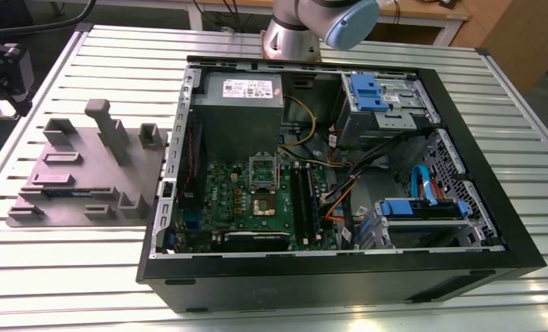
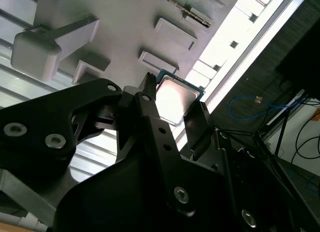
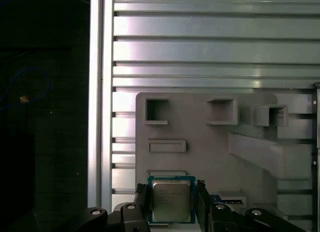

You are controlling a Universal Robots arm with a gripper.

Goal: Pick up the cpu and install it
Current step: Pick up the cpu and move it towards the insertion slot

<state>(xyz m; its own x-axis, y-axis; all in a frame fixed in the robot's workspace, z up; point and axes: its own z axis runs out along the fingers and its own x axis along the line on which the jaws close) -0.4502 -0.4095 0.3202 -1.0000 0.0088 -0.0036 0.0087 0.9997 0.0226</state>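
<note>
The small, thin, square cpu with a pale silvery metal top sits between the two black fingers of the gripper, which contact its opposite edges. Beyond it lie a grey plastic fixture with rectangular recesses and the ribbed aluminium worktop.

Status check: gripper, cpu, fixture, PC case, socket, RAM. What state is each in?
gripper: shut on the cpu.
cpu: held at its edges, lifted clear of the grey fixture.
grey fixture: lying flat, holding a memory stick.
computer case: on its side, panel off, inside exposed.
socket: looks open, no cpu in it.
memory stick: seated in the grey fixture.
</note>
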